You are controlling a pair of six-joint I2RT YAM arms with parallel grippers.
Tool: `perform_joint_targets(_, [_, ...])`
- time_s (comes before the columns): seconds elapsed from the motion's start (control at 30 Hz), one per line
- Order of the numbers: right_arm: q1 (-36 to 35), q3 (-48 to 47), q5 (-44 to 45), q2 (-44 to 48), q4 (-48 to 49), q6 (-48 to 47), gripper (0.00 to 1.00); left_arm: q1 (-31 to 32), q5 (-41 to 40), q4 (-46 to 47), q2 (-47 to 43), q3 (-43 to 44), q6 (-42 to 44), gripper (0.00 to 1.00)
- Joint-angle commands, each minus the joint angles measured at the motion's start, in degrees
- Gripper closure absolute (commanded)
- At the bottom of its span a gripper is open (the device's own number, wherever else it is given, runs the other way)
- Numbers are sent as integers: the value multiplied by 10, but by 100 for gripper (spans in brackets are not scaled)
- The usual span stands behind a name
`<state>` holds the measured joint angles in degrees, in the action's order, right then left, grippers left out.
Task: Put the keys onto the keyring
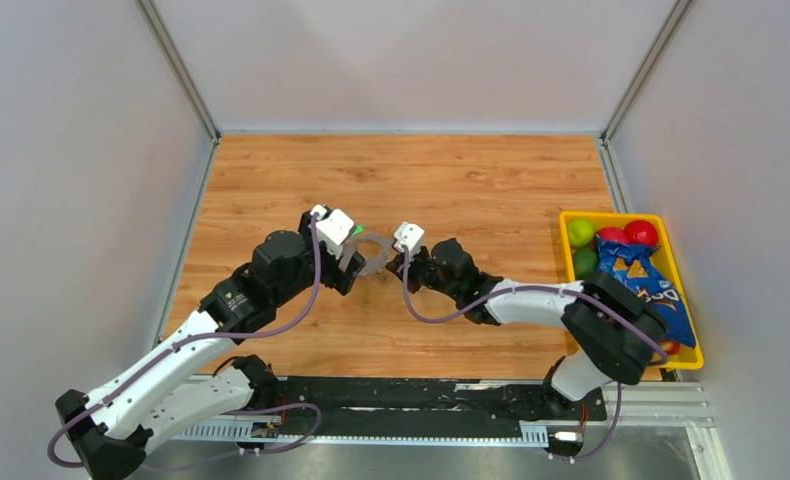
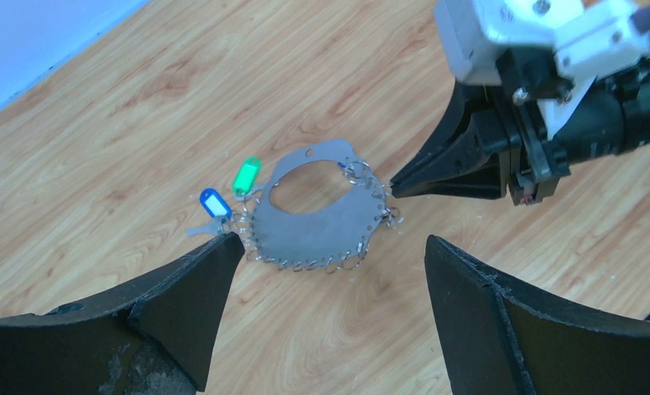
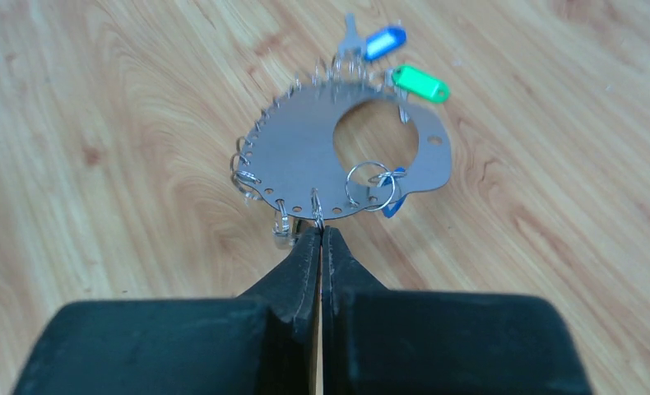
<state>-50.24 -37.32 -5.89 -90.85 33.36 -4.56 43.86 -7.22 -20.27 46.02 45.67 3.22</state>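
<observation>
The keyring (image 1: 371, 252) is a flat grey metal plate with a round hole and several small wire rings along its edge, held above the wooden table. It also shows in the left wrist view (image 2: 318, 222) and the right wrist view (image 3: 305, 152). A small silvery key (image 2: 200, 230) lies by a blue tag (image 2: 213, 202) and a green tag (image 2: 245, 175) at its far side. My right gripper (image 3: 320, 230) is shut, its tips pinching a wire ring at the plate's edge. My left gripper (image 2: 331, 240) is open and empty, well above the table.
A yellow tray (image 1: 693, 318) with fruit and a blue snack bag stands at the right edge of the table. Grey walls close in the left, back and right sides. A second small blue tag (image 3: 392, 202) hangs at the plate's edge near my right fingertips.
</observation>
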Motion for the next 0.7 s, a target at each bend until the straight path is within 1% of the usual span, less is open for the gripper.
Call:
perform_joint_targets(0.0, [-2, 0, -43, 88, -53, -17, 100, -1, 76, 18, -22, 10, 16, 7])
perform_joint_targets(0.17, [-11, -11, -55, 181, -128, -13, 100, -1, 140, 25, -47, 10, 23, 7])
perform_joint_targets(0.27, [-25, -26, -57, 221, -172, -13, 100, -1, 182, 34, -69, 12, 23, 7])
perform_joint_targets(0.37, [-42, -50, -65, 255, -221, -14, 100, -1, 219, 46, -90, 20, 14, 6])
perform_joint_targets(0.47, [-61, -82, -67, 280, -293, -16, 100, -1, 252, 57, -105, 25, 7, 5])
perform_joint_targets(0.57, [-76, -120, -77, 298, -362, -14, 100, -1, 313, 56, -110, 35, -2, 5])
perform_joint_targets(0.67, [-82, -153, -97, 317, -411, -6, 100, -1, 364, 43, -110, 47, -5, 6])
